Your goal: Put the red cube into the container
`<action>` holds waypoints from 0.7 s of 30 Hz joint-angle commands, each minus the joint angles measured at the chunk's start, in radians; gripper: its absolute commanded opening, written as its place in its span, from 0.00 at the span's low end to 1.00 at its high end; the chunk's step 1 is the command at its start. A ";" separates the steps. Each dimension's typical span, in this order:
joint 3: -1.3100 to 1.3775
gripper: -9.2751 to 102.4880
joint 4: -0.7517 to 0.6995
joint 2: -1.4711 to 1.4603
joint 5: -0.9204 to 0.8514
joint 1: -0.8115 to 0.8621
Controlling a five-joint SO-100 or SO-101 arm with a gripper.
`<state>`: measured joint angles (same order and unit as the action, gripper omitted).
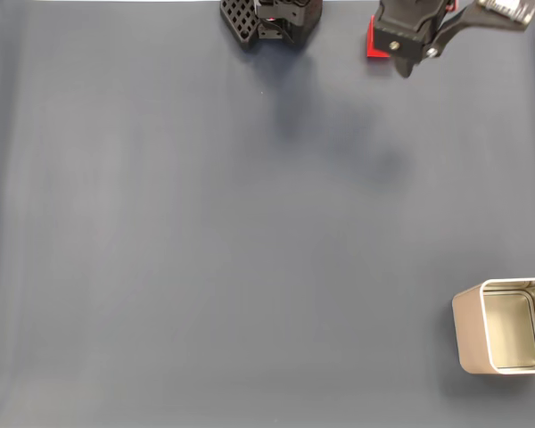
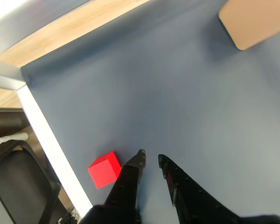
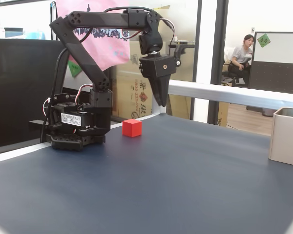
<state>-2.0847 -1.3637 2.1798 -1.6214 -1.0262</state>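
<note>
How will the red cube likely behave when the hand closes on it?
The red cube looks rigid with flat, matte faces, so it should probably grip without slipping or rolling. It seems small and likely light, so a finger touching one side first may slide it across the smooth mat rather than tip it.

Light was even and fairly bright in all three pictures. In a fixed view from above, a soft, diffuse shadow lay on the tabletop below and left of the end effector. The container showed a shiny inside with mild glare. In the wrist view the near fingers were slightly soft. The background behind the end effector in a fixed view was bright and a little blurred.
</note>
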 commanded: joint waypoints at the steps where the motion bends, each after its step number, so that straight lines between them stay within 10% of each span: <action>1: 0.048 0.16 -0.025 -0.002 -0.003 -0.063; 21: 0.044 0.33 -0.066 -0.028 0.087 -0.235</action>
<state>-2.0847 -1.4511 2.1506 -1.5524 -1.2517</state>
